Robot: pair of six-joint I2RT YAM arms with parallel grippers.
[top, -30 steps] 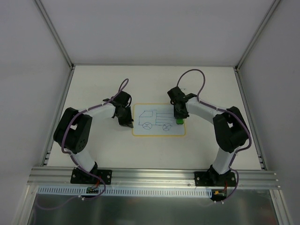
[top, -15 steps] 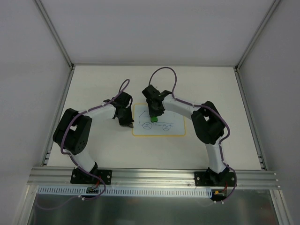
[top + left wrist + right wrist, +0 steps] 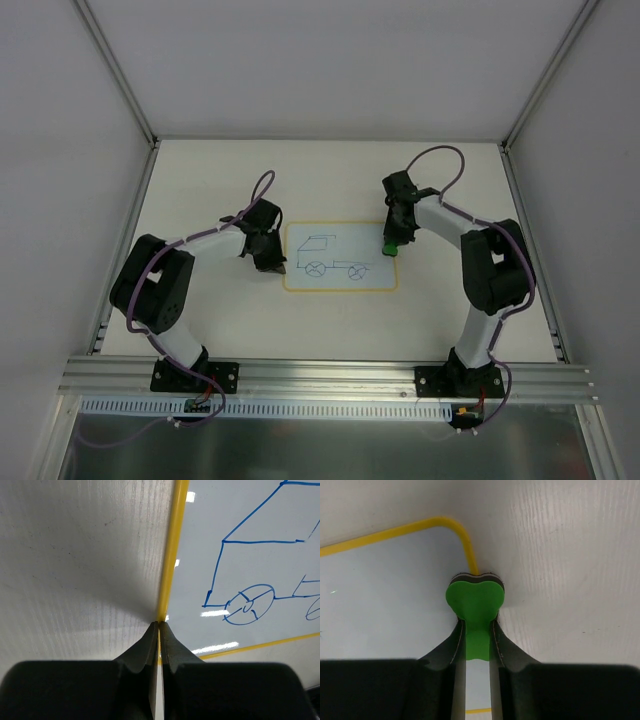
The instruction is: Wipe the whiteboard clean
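Seen from above, the whiteboard (image 3: pixel 338 256) lies flat in the middle of the table (image 3: pixel 200 200), between your two arms, its thin yellow border running all round. A blue line drawing of a truck (image 3: pixel 330 255) covers the left and centre of the board, with two spoked wheels along its lower side. Your left gripper (image 3: pixel 271 262) sits at the board's 9 o'clock. In the left wrist view its fingers (image 3: pixel 150 645) are pressed together, showing only a hairline slit, and the tips (image 3: pixel 159 625) rest right on the yellow left edge, with the truck's cab and front wheel (image 3: pixel 247 611) off toward 2 o'clock. Your right gripper (image 3: pixel 389 245) sits at about 2 o'clock on the board, at its right edge. It pinches a small green eraser (image 3: pixel 388 247) by a narrow stem. In the right wrist view the eraser's wider, heart-shaped head (image 3: pixel 475 597) pokes out beyond the gripper (image 3: pixel 476 625) toward 12 o'clock and lies across the yellow border just below a rounded corner. The board surface beside it, at 9 o'clock, is plain white.
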